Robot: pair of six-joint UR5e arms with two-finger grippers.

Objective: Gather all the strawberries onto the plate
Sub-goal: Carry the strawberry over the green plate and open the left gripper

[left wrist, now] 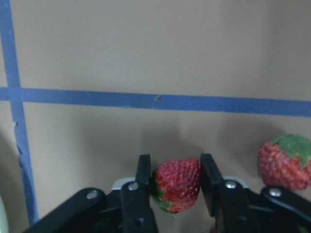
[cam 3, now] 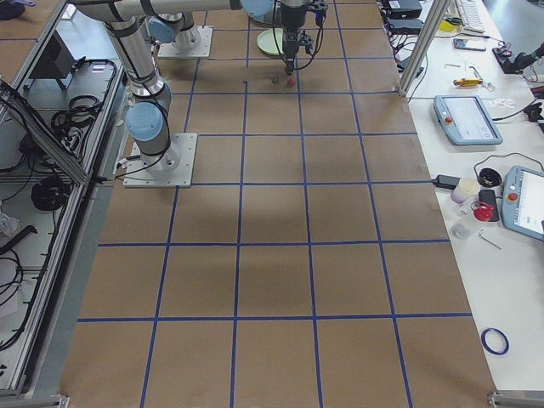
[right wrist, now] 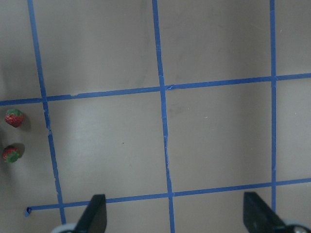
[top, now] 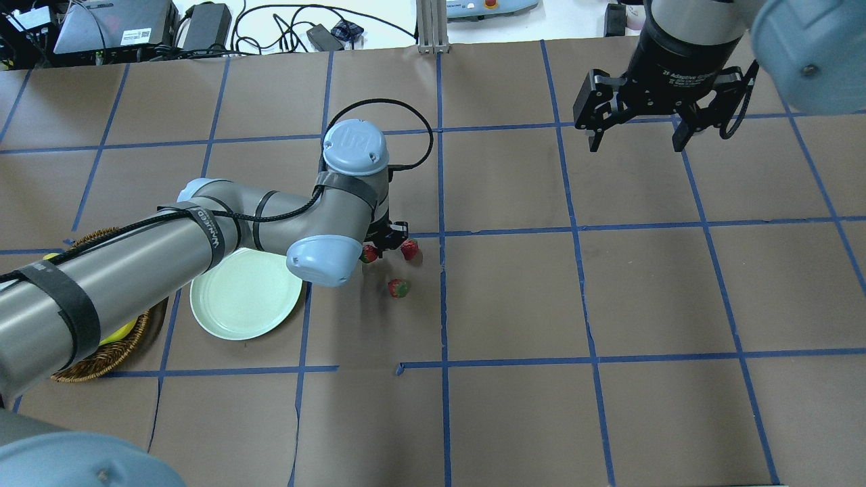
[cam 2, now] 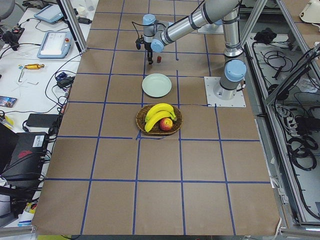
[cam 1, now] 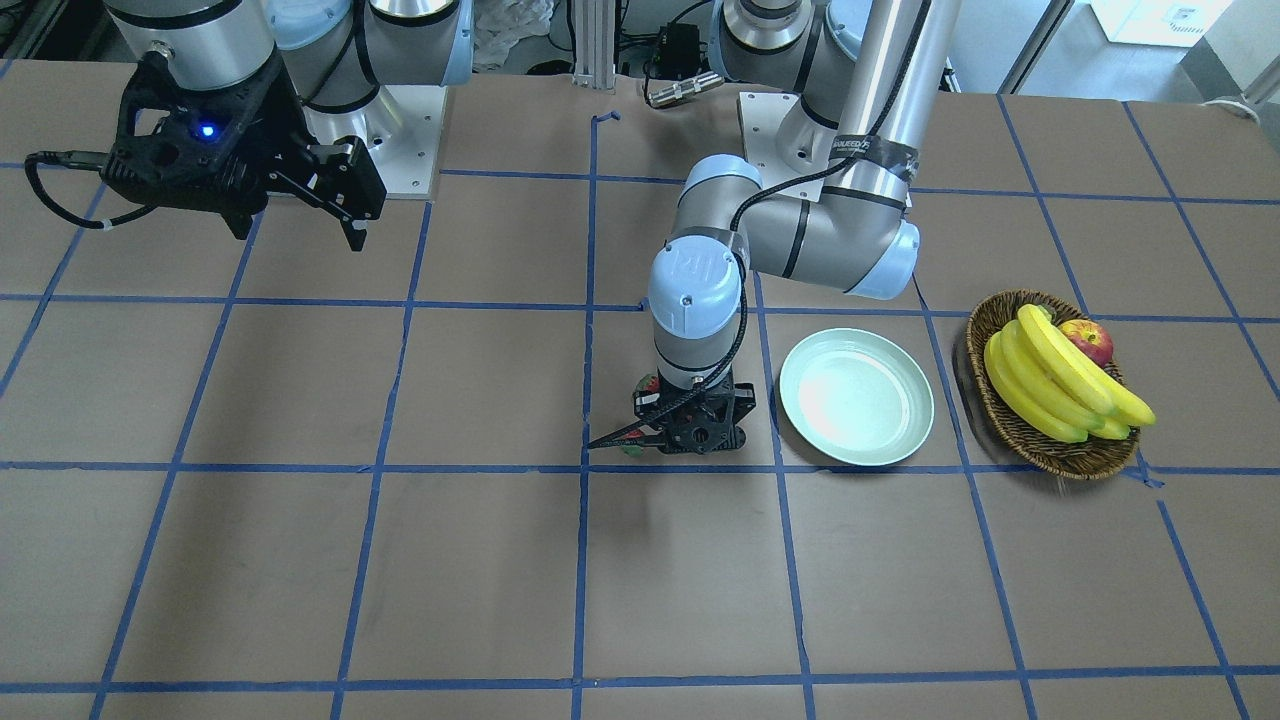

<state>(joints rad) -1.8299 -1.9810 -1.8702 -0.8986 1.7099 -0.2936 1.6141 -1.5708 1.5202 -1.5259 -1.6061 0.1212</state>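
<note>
Surface: a table (cam 1: 300, 560) under brown paper, squared off with blue tape (cam 1: 590, 300). Cables and benches stand around its edges.
Plate: the pale green plate (top: 237, 304) sits on the paper between the basket and the berries. No fruit is on it.
Strawberries: three strawberries (top: 399, 289) lie in a loose cluster on the paper near the plate.
Left gripper: the left gripper (left wrist: 176, 164) is down at table level in the cluster. Its fingers (left wrist: 144, 170) press both sides of one strawberry (left wrist: 177, 187), which I judge to be grasped. I cannot tell whether the fruit has left the paper.
Neighbour: a second berry (left wrist: 284, 162) lies beside the outer face of one finger and does not touch it.
Right gripper: the right gripper (top: 637, 142) hangs high over bare paper, well apart from the fruit. Its fingers are spread wide and carry nothing.
Other items: a wicker basket (cam 1: 1010, 430) holds bananas (cam 1: 1050, 380) and an apple (cam 1: 1088, 338) on the far side of the plate from the berries. They are not part of the job.
Step in hand: pick-up of the first berry. None has been delivered.
Next move: in my judgement, lift straight up to clear the neighbouring berry and carry across the short gap. Lower over the plate's middle and let go there, so the fruit cannot roll over the rim. Two berries then remain.
Risk: the fruit is small and rounded, so it may pivot or slip between the fingers on the lift.
</note>
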